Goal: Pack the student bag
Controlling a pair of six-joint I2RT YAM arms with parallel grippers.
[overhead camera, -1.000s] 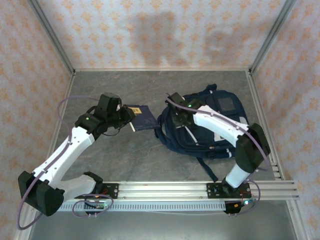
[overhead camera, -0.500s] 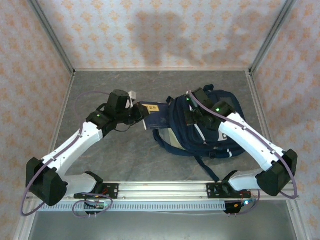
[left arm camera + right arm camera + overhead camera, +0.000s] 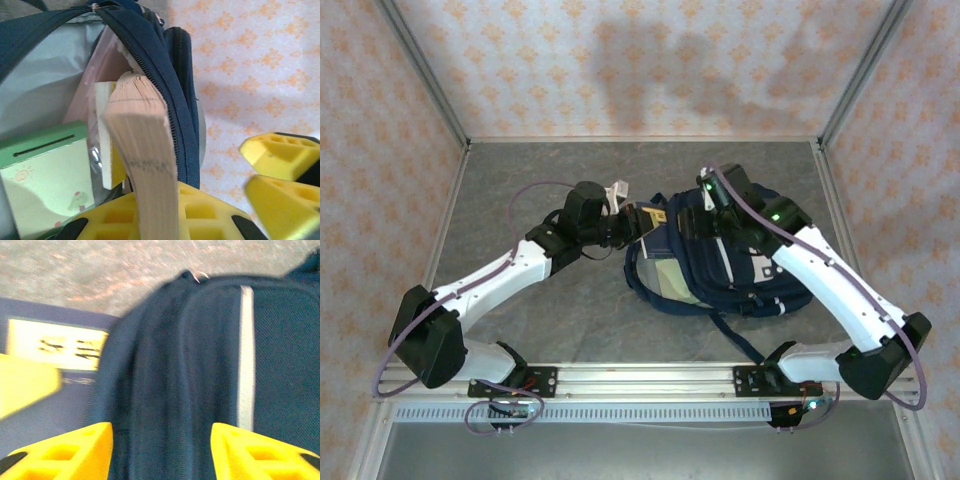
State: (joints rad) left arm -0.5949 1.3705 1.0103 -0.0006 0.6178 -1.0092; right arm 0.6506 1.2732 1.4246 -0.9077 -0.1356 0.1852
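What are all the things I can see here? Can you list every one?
backpack: one, dark blue with pale stripes, lying on the table, top unzipped
book: one, dark blue cover and tan pages, at the backpack's opening
notepad: one, light green, inside the backpack
sheet: one, pink, inside the backpack beside the book
table: one, grey, under everything
walls: three, pale with an orange pattern, around the table
left hand: one, yellow fingers, shut on the book
right hand: one, yellow fingers, open over the backpack's top
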